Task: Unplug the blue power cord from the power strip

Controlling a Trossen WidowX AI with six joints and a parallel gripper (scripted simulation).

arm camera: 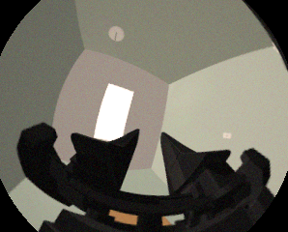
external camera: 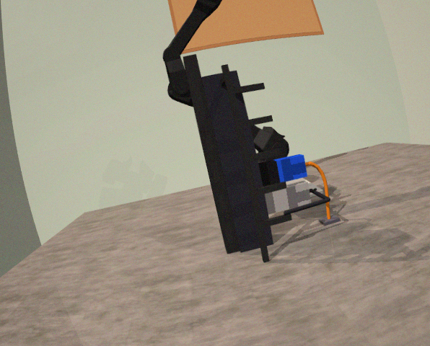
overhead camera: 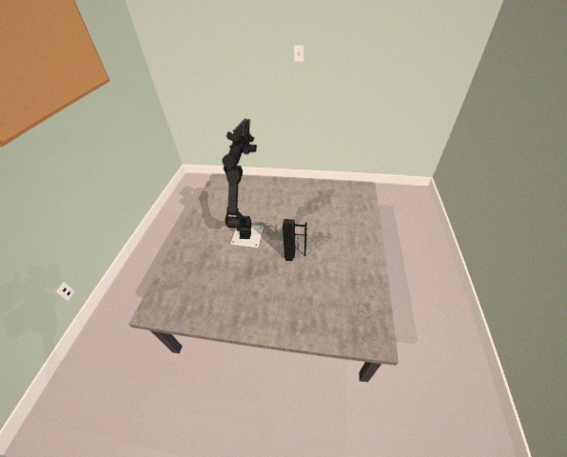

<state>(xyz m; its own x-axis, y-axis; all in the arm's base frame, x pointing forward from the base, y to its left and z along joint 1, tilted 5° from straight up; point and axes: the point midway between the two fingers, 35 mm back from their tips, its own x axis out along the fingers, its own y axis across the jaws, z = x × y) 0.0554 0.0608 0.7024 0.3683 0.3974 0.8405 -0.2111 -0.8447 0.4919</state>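
Note:
The dark power strip (overhead camera: 288,241) (external camera: 231,160) stands upright on the table, inside a black frame. In the exterior view the blue plug (external camera: 291,167) sits at the strip's right side, with a black part between its blue body and the strip. An orange cord (external camera: 325,182) curves from the plug down to a small dark block on the table. How deep the plug sits cannot be told. My gripper (overhead camera: 246,120) (arm camera: 150,132) is high above the table, well away from the plug, cord and strip. Its fingers are partly apart, open, with nothing between them.
A grey plug (external camera: 297,195) sits just below the blue one, with a black cord (external camera: 308,207) beside it. Black bars (external camera: 250,87) stick out from the frame's right side. The arm's white base plate (overhead camera: 237,240) lies left of the strip in the top view.

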